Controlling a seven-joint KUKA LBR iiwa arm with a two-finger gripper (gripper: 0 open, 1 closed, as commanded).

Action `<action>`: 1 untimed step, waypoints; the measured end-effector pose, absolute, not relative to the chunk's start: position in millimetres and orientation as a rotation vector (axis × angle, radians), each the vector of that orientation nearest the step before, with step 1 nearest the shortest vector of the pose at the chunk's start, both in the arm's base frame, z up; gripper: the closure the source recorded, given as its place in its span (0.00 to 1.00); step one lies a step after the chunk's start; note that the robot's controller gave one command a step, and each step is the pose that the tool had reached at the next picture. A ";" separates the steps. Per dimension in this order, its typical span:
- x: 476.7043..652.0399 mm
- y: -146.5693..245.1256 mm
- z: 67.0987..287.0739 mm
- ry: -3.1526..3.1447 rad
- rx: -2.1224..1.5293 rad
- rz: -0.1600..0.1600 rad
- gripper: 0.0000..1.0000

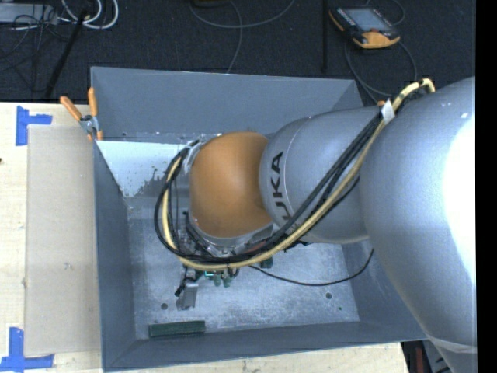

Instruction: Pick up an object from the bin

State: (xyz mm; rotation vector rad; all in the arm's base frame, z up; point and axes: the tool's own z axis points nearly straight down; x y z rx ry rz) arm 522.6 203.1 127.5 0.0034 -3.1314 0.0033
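In the camera view, the silver KUKA arm (pixel 388 193) is reaching in over the right edge of the grey metal bin (pixel 116 286) and is covering much of its floor. An orange cover (pixel 225 181) is sitting at the wrist, and yellow and black cables (pixel 167 208) are looping round its left side. Beneath the cover, the tool (pixel 189 288) is pointing down at the bin's floor, left of the middle and toward the bin's lower edge as the view shows it. Its end is showing as a small grey and dark piece just above the floor. The wrist is hiding the rest, so I cannot tell whether the tool is open or closed, or whether it is gripping anything.

The thing lying nearest to it is a dark green bar (pixel 177 329). It is flat, long and narrow, with straight edges and a dull surface. It is lying flat on the floor, its long side running along the lower wall, close to the lower left corner. It is sitting near the tool's end but apart from it.

A few small green bits (pixel 224 280) are peeking out under the wrist, right of the tool. I cannot tell whether they are part of the robot. A thin black wire (pixel 318 280) is curving across the floor toward the right wall.
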 end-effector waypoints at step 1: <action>469.3 181.3 82.4 -3.137 -0.092 0.001 0.00</action>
